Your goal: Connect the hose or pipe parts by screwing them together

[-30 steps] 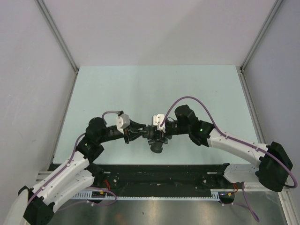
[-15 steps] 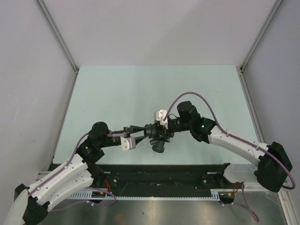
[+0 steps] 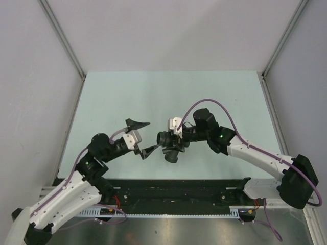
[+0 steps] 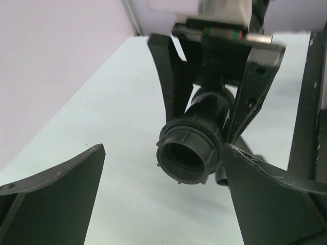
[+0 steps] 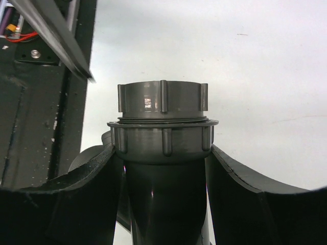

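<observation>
Pipe fitting hangs above the table, clenched in the right gripper. The left gripper, closed on it half a second ago, now gapes just beside its mouth. Both wrist views show two stacked ribbed collars.

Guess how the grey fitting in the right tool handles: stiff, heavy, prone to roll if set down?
Likely stiff: the fitting looks like thick moulded plastic, undeformed in the right tool. Probably light: it is hollow, with an open mouth. On the table its round collar might roll, but the ribs and side branch should stop it quickly.
</observation>
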